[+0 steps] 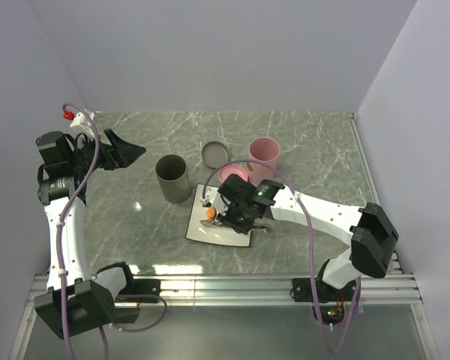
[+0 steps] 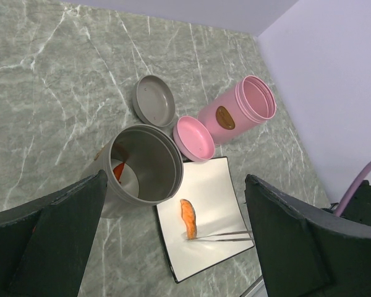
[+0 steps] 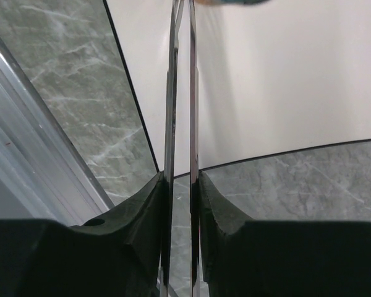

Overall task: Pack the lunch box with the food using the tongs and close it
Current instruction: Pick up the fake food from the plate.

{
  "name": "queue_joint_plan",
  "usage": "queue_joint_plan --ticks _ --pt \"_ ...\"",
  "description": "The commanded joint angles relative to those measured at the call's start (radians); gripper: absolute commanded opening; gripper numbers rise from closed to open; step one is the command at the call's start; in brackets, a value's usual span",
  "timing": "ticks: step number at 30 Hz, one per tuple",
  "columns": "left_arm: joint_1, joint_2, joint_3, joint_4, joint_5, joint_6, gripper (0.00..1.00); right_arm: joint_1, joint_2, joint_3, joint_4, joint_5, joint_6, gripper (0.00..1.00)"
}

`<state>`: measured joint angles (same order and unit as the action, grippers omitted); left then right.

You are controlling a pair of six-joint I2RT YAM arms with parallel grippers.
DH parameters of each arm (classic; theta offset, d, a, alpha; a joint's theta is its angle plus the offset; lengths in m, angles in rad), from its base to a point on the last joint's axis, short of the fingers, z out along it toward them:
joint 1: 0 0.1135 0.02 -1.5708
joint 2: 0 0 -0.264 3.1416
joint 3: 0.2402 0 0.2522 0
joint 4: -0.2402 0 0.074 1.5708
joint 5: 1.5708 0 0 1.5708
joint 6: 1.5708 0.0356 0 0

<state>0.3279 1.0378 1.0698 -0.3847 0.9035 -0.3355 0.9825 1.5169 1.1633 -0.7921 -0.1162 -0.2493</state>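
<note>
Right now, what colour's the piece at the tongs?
Orange piece at the tongs; clearest in left wrist view.

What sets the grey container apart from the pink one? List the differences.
The grey container is dull grey; the pink container is pink with a brown oval label. The grey container has an orange-red piece showing inside; the pink container's visible inside looks bare. Both are round and open-topped.

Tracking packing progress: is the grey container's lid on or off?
Off. The grey container stands with its mouth open; the grey lid lies apart, beside it.
</note>
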Motion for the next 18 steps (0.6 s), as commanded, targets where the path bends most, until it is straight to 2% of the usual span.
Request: queue_joint_plan --ticks 1,14,18 --pt "0.003 -0.015 0.007 0.015 0.017 0.006 0.99 -0.021 -0.015 -0.014 0.019 0.036 0.019 0.31" --pt "0.003 0.002 0.004 0.041 0.034 -0.017 1.00 -0.143 -0.138 -0.062 -0.033 0.049 0.010 0.31" --pt "0.005 0.004 0.005 0.046 0.038 -0.019 0.99 -0.150 -0.172 -0.034 -0.055 -0.003 -0.001 0.35"
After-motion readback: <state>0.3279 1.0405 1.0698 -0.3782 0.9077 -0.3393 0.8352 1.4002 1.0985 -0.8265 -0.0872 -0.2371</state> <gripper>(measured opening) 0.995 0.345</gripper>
